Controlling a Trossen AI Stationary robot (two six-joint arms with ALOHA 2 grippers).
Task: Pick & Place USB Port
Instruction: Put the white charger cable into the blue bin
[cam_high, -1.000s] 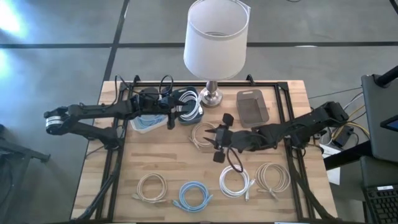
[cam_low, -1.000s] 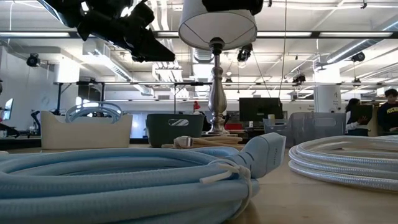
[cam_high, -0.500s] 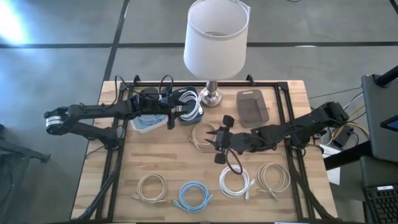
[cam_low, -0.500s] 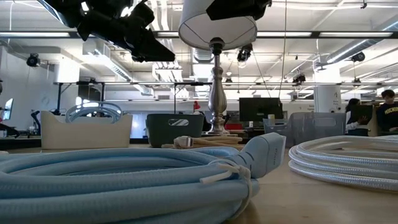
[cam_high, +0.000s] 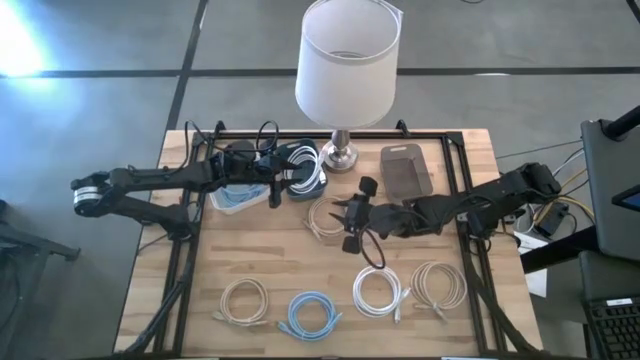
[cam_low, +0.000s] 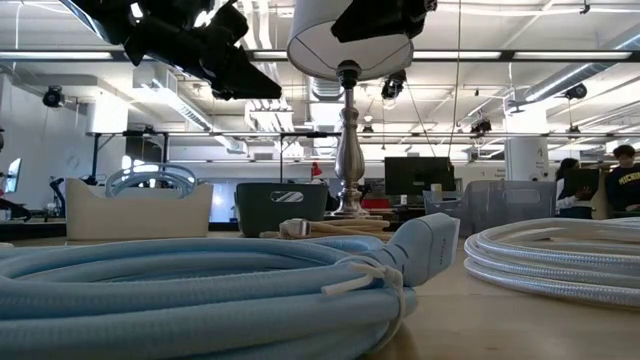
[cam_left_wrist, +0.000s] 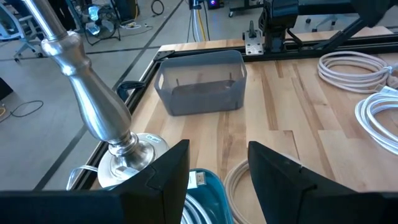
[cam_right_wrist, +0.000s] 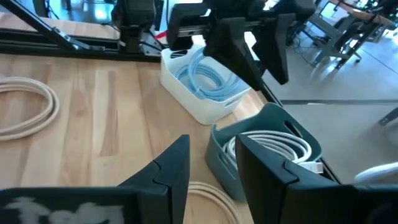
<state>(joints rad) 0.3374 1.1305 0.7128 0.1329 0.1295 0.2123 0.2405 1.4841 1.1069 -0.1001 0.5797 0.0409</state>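
Several coiled USB cables lie flat on the table. A beige coil (cam_high: 325, 216) sits mid-table; beige (cam_high: 243, 298), blue (cam_high: 310, 313), white (cam_high: 380, 292) and beige (cam_high: 438, 285) coils lie along the near side. A white bin (cam_high: 238, 196) holds blue cables and a teal bin (cam_high: 305, 170) holds a white cable (cam_right_wrist: 268, 147). My right gripper (cam_high: 346, 214) is open and hovers beside the mid-table beige coil (cam_right_wrist: 205, 190), touching nothing. My left gripper (cam_high: 277, 184) is open and waits above the two bins, its fingers (cam_left_wrist: 155, 180) apart over the teal bin's rim (cam_left_wrist: 200, 180).
A lamp with a white shade (cam_high: 347, 60) stands on its metal base (cam_high: 340, 154) at the far middle. A grey bin (cam_high: 405, 170) sits to its right. Black frame rails (cam_high: 195, 250) run along both table sides. People show in the room far behind (cam_low: 628, 175).
My right gripper has moved a little toward the table's far edge, staying open beside the mid-table beige coil. The cables and bins have kept still.
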